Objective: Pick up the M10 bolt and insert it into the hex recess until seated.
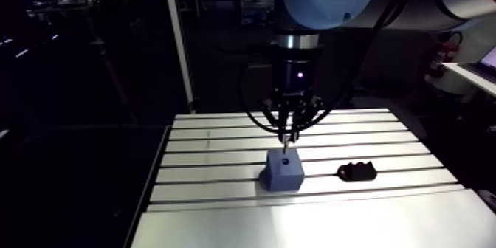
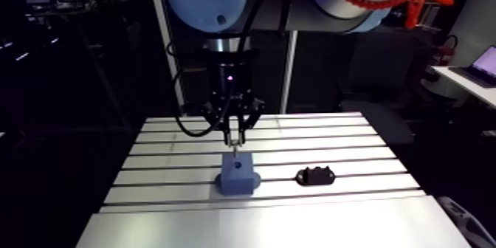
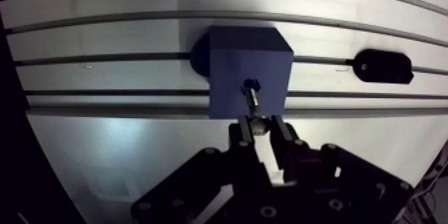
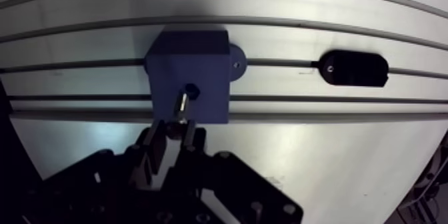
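the insertion step is in hand. the gripper (image 3: pixel 261 129) has its two fingers closed narrowly on the head end of the m10 bolt (image 3: pixel 251 101). the bolt hangs shank-down just above the hex recess (image 3: pixel 249 83) in the top of the blue block (image 3: pixel 230 60). the recess looks empty, with the tip not yet in it. the block stands near the middle of the tabletop (image 3: pixel 133 0), well in from its edges. a black holder (image 3: pixel 383 67) lies apart toward a side edge, with nothing visible in it. next, i judge, the tip needs centring over the hole, then a straight descent.

Dim surroundings, bright glare across the near table (image 1: pixel 310 225).
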You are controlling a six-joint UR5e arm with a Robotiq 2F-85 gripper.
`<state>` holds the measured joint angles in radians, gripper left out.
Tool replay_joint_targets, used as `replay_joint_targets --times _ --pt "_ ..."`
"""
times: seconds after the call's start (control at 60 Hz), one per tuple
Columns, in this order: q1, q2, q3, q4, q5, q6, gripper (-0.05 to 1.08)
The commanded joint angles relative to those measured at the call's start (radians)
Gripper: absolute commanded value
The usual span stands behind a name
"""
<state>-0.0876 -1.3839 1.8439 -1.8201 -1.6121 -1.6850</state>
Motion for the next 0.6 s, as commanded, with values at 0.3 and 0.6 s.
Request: replay_joint_targets --times 0.3,0.6 --pt "0.0 0.004 0.018 -0.003 -0.01 -0.003 1.08" --pt "0.0 0.005 0.019 -0.004 -0.009 -0.005 1.08"
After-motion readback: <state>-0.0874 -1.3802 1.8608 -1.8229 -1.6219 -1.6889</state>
